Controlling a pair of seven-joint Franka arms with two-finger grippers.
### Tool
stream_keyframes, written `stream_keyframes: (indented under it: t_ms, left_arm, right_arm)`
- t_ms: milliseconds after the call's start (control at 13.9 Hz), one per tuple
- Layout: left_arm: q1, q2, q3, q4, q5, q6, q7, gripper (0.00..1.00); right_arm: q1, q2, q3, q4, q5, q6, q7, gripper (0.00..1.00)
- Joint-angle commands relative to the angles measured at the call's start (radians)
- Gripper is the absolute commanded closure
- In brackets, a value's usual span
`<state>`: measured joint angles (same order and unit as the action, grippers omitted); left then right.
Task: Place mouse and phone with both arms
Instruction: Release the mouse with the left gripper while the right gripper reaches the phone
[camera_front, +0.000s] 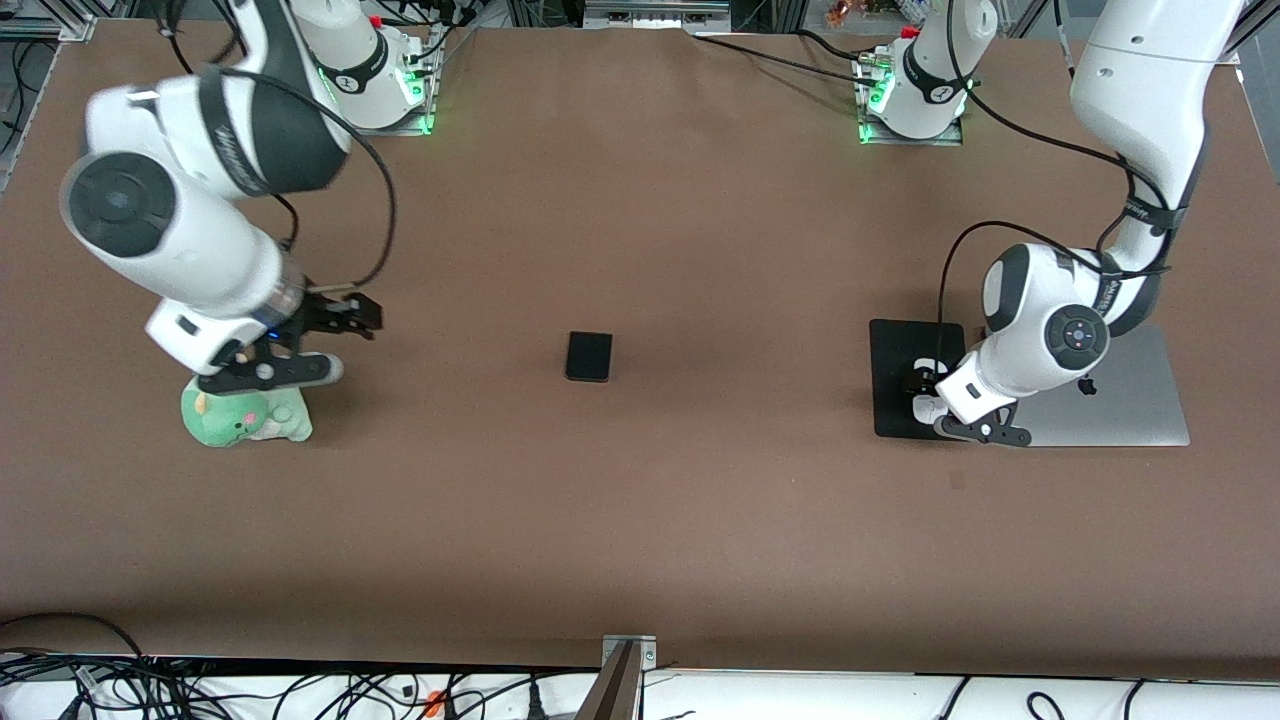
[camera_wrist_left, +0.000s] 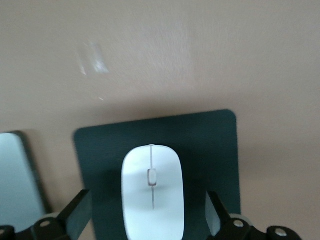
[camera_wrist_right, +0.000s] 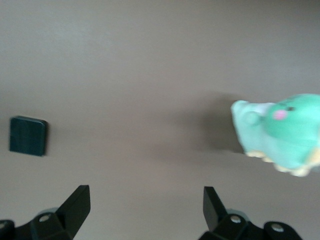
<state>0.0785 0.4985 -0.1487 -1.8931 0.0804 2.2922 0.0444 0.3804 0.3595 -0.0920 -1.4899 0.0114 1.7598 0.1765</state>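
Observation:
The white mouse (camera_wrist_left: 152, 192) lies on a flat black pad (camera_wrist_left: 205, 145) at the left arm's end of the table. In the front view only a bit of the mouse (camera_front: 928, 406) shows under the hand. My left gripper (camera_wrist_left: 150, 220) is open just over it, one finger on each side with a gap to each; it also shows in the front view (camera_front: 922, 385). The small black phone (camera_front: 589, 356) lies alone at the table's middle and shows in the right wrist view (camera_wrist_right: 28, 135). My right gripper (camera_front: 345, 318) is open and empty (camera_wrist_right: 145, 210) above bare table at the right arm's end.
A green plush toy (camera_front: 245, 415) sits under the right arm's hand, farther from the front camera than the gripper, and shows in the right wrist view (camera_wrist_right: 280, 132). A closed silver laptop (camera_front: 1120, 395) lies beside the black pad (camera_front: 895, 350), partly under the left arm.

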Motion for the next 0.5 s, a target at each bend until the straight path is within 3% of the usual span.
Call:
stream_keyframes:
  t_ms: [0, 431]
  left_arm:
    - [-0.003, -0.011, -0.011, 0.225, 0.027, -0.279, -0.001, 0.0]
    - [-0.002, -0.017, -0.012, 0.587, 0.025, -0.673, 0.0, 0.0]
  right_arm:
    - [0.027, 0.073, -0.006, 0.01, 0.106, 0.088, 0.101, 0.0]
    - [0.19, 0.228, -0.006, 0.008, 0.127, 0.335, 0.438, 0.0]
